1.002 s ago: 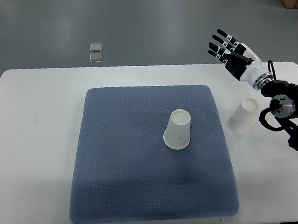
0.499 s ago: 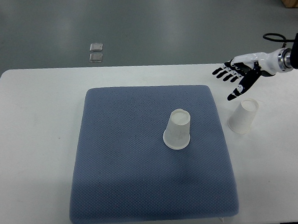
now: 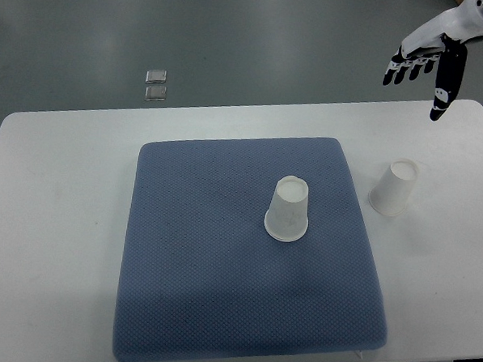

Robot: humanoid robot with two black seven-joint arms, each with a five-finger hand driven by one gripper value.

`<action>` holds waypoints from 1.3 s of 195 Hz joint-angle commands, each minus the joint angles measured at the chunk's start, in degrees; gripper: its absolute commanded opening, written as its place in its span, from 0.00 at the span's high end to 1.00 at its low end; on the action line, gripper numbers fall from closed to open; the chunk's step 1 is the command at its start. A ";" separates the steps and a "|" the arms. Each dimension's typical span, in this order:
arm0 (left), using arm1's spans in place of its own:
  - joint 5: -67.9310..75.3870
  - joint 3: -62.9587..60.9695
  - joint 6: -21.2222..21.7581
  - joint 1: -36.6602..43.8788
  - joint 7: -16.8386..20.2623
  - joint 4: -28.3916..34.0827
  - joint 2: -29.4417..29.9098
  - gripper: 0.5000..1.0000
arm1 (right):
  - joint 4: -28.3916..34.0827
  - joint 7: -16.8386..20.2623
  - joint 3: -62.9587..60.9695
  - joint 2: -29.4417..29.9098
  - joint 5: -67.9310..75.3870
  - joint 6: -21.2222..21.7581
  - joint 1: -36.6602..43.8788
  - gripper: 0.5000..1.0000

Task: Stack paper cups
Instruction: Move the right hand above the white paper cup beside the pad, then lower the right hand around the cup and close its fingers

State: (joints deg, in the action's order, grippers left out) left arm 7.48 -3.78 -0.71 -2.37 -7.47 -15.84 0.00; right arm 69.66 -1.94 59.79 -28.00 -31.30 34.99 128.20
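Two white cups (image 3: 288,210) (image 3: 393,187) — inverted, apart

Right hand (image 3: 430,53) cut off at the wrist by the top edge, table (image 3: 53,220) cropped at the bottom edge

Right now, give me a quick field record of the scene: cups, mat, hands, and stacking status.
cup on mat: white paper cup, upside down, near the middle of the blue-grey padded mat
cup off mat: second white paper cup, upside down on the white table, right of the mat
right robot hand: raised at the upper right, fingers spread, holding nothing, apart from both cups
left robot hand: not in view
stacking: not done, cups stand apart
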 commanded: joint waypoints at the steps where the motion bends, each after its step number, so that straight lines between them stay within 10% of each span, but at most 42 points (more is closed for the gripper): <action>1: -0.01 0.00 -0.08 0.00 0.00 -0.06 0.00 0.00 | 2.76 0.00 1.91 0.58 0.01 0.01 3.46 0.15; 91: -0.01 0.09 0.01 0.26 0.00 -0.06 0.00 0.00 | 5.13 -0.17 2.61 -0.30 0.45 -0.10 1.61 0.15; 169: -0.01 0.09 0.01 0.62 -0.09 0.02 0.00 0.00 | 1.18 -0.08 2.08 0.67 0.54 -17.68 -15.44 0.16; 253: -0.09 0.09 0.01 1.06 -0.09 0.02 0.00 0.00 | -6.65 -0.08 1.82 6.03 0.71 -24.36 -27.57 0.17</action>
State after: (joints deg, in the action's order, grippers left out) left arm 7.39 -3.67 -0.70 -1.39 -7.52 -15.82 0.00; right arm 64.73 -2.02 61.65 -23.04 -30.59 11.16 102.61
